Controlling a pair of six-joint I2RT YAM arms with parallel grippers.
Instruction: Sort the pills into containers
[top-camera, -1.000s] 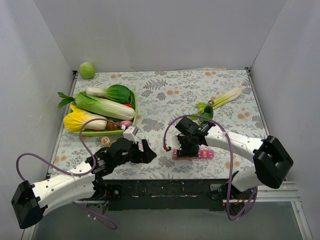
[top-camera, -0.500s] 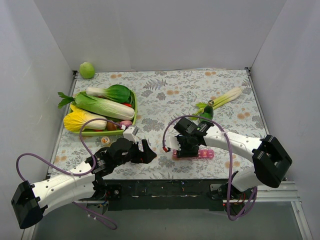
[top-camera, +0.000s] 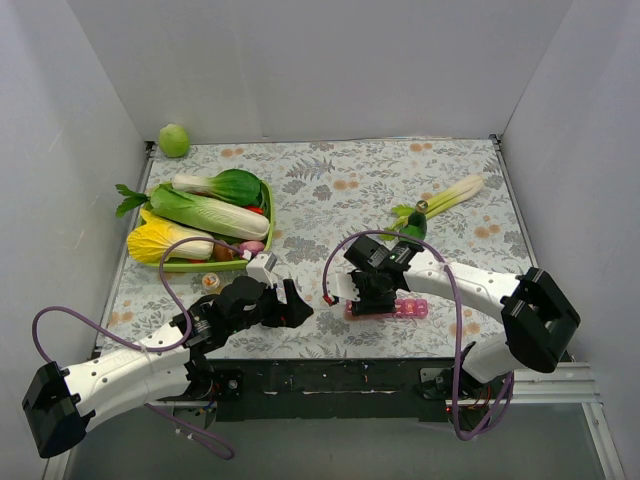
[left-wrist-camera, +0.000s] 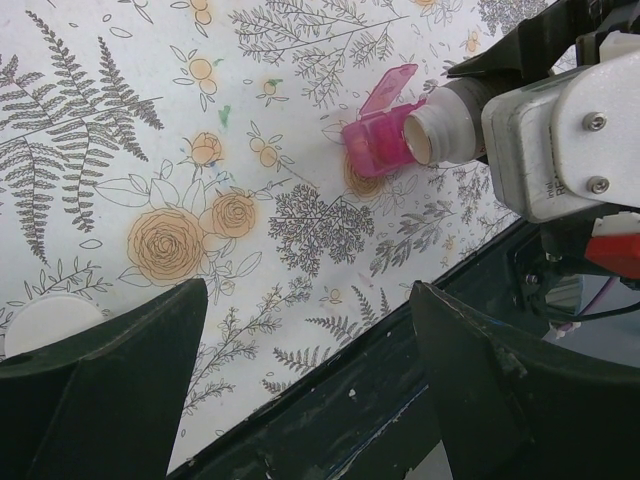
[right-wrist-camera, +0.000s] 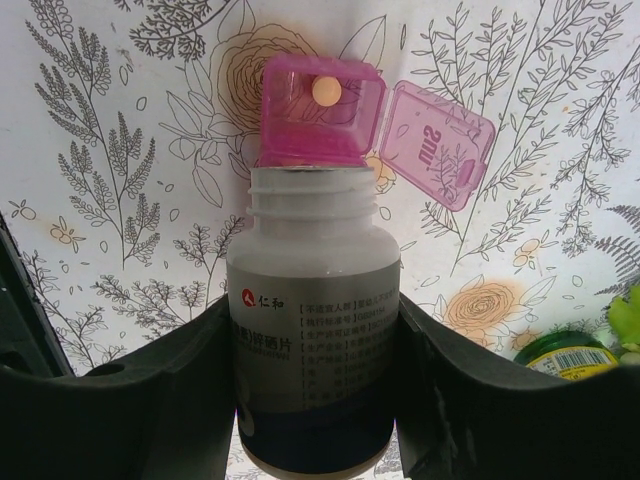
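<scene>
The pink pill organizer (top-camera: 400, 308) lies on the flowered cloth near the front edge. Its end compartment (right-wrist-camera: 318, 120) is open, with the lid (right-wrist-camera: 440, 150) flipped aside. One round pale pill (right-wrist-camera: 325, 91) lies inside it. My right gripper (right-wrist-camera: 315, 325) is shut on a white pill bottle (right-wrist-camera: 315, 300) with no cap. The bottle lies tipped, its mouth against the open compartment. The left wrist view shows the bottle mouth (left-wrist-camera: 432, 135) at the organizer's end (left-wrist-camera: 375, 145). My left gripper (top-camera: 292, 303) hovers open to the left, holding nothing.
A green tray (top-camera: 268, 215) of vegetables stands at the back left, with a green ball (top-camera: 174, 140) behind it. A leek (top-camera: 450, 197) and a green-lidded jar (right-wrist-camera: 565, 352) lie behind the organizer. A white round cap (left-wrist-camera: 42, 320) sits by my left gripper. The table's dark front edge (left-wrist-camera: 380, 410) is close.
The right gripper has stayed in place with the bottle. The left arm has not moved.
</scene>
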